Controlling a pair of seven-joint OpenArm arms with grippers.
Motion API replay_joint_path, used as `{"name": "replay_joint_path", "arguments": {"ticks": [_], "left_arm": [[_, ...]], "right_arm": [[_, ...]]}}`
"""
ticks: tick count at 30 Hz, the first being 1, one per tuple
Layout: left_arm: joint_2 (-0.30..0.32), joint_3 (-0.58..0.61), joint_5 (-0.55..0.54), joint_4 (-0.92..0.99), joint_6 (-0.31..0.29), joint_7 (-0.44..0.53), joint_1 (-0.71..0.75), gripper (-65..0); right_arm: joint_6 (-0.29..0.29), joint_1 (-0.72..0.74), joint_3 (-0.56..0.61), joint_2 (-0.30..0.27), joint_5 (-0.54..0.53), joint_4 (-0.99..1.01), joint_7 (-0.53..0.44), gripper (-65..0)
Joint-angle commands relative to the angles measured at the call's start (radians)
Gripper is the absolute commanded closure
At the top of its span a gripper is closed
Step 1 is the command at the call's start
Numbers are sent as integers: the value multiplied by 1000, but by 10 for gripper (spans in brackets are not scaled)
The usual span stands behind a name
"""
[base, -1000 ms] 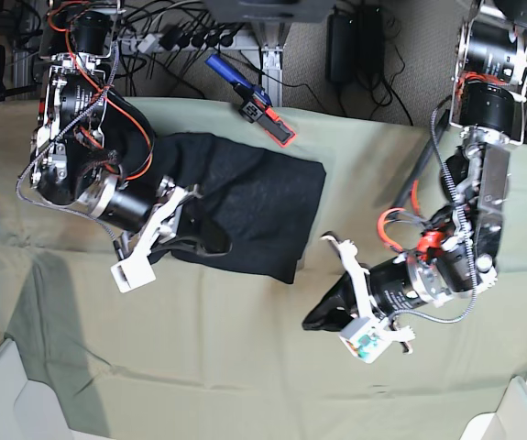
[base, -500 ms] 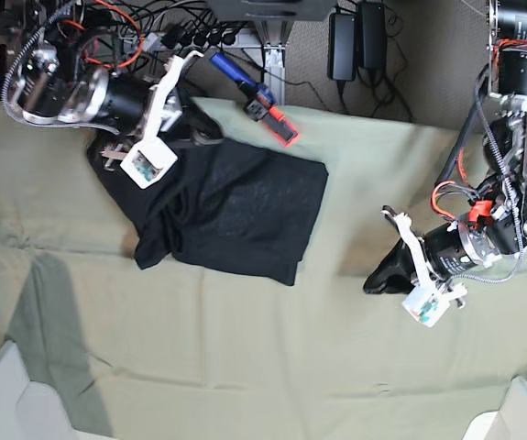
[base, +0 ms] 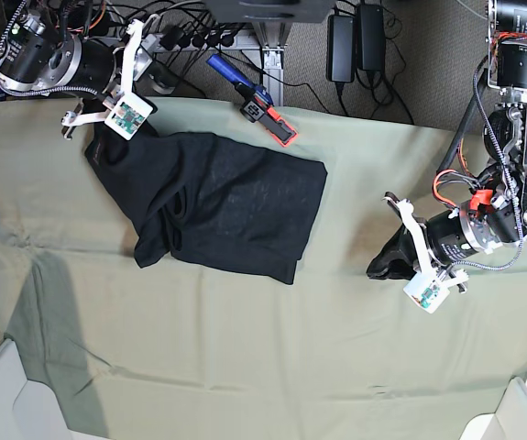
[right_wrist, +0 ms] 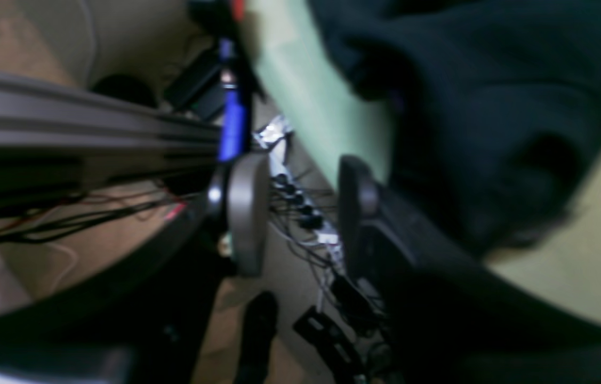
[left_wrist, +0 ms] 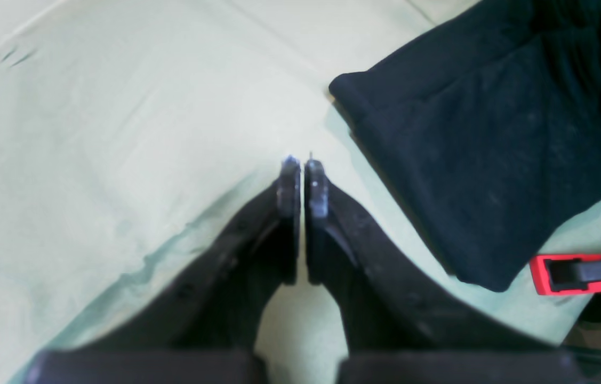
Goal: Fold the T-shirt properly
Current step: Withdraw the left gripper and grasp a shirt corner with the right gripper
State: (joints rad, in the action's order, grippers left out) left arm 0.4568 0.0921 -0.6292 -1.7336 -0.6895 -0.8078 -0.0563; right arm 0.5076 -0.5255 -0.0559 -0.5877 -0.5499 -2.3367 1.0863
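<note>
While the T-shirt lies folded on the bench | right pincer beside it, parted, empty | left pincer well apart, nearly closed, empty.

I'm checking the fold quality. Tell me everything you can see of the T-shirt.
The T-shirt is black, soft-looking cloth, plain side up; no print shows. It lies roughly folded into a slanted oblong on the green table cloth, its near edge doubled over in the left wrist view. The end nearest the right gripper is bunched and creased. Neither gripper holds it; a red-tipped clamp lies just beyond its far edge.
</note>
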Motion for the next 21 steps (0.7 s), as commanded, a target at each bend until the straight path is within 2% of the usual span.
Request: {"name": "replay_joint_path", "arguments": {"ticks": [1, 11, 13, 17, 21], "left_arm": [[9, -8, -13, -16, -9, 21, -18, -49], [9, -8, -10, -16, -9, 21, -18, -49], [9, -8, -10, -16, -9, 21, -18, -49], [9, -8, -10, -16, -9, 20, -18, -49], [9, -8, -10, -16, -9, 20, -18, -49]], "right_arm": [[83, -2, -20, -16, -6, -19, -12, -239], [83, -2, -208, -16, 16, -19, -19, -240], [83, -2, -220, -16, 10, -19, -20, -246], [79, -2, -222, -16, 11, -19, -20, -326], [71, -2, -222, -15, -27, -19, -15, -328]]}}
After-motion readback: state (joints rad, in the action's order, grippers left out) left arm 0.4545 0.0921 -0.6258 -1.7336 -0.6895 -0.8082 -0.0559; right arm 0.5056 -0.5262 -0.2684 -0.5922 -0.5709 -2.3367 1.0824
